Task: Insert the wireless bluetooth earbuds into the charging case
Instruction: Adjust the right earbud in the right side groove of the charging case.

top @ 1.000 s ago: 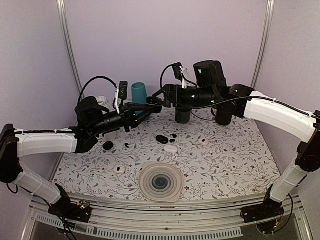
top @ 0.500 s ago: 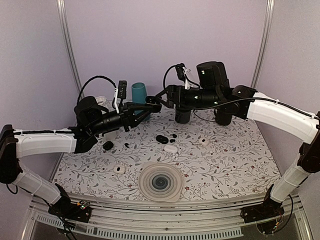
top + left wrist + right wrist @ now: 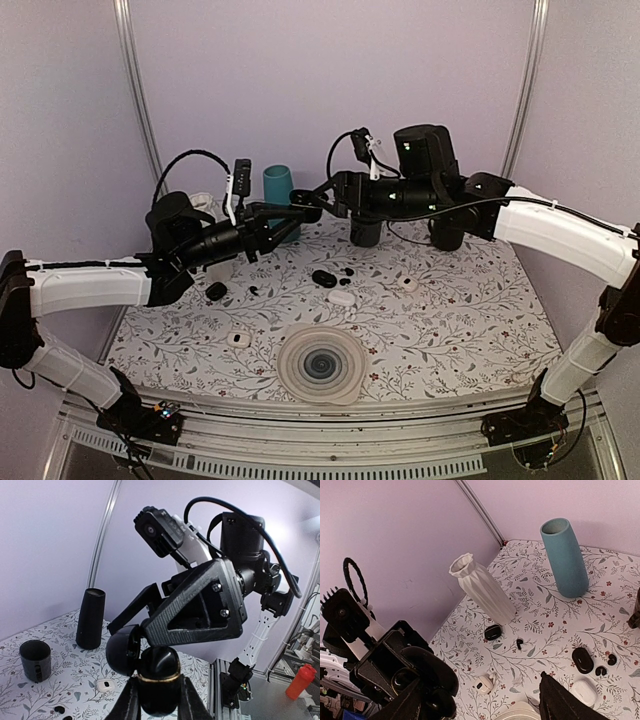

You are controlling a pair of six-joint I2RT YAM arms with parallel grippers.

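Only wrist-side, open black case clamped in left end effector, overhead unclear

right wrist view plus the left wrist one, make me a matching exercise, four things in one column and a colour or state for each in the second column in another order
Things:
1. smooth vase
2. ribbed vase
3. left gripper
4. right gripper

Colours or states:
A. open, holding nothing
B. teal
C. shut on the black charging case, whose lid is open
D. white

Pairs: 1-B, 2-D, 3-C, 4-A
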